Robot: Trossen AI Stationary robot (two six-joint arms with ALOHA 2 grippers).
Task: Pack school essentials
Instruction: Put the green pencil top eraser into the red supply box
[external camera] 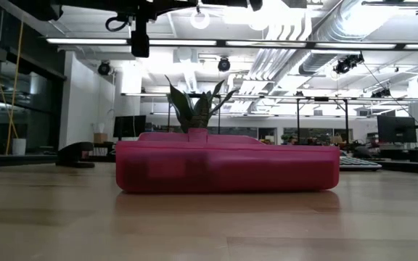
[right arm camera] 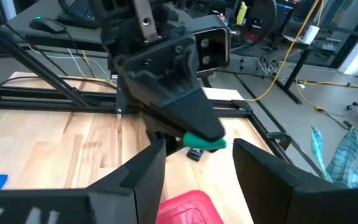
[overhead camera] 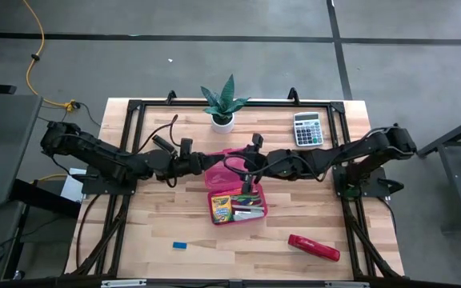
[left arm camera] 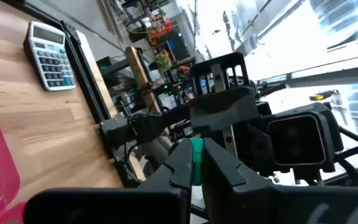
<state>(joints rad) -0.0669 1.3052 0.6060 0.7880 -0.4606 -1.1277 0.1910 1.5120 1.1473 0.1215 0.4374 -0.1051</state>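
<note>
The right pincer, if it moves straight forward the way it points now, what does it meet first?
Most likely the left pincer, which is shut on a green piece directly ahead, between the open fingers of the right pincer. Both hang above the pink case; the exact gap is unclear.

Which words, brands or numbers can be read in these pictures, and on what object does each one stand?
No text can be read.
Crayon box: print on its face, too small to read.
Calculator: key markings blurred; display shows nothing legible.
Stapler: no visible marking.
Pink case: no visible label.
</note>
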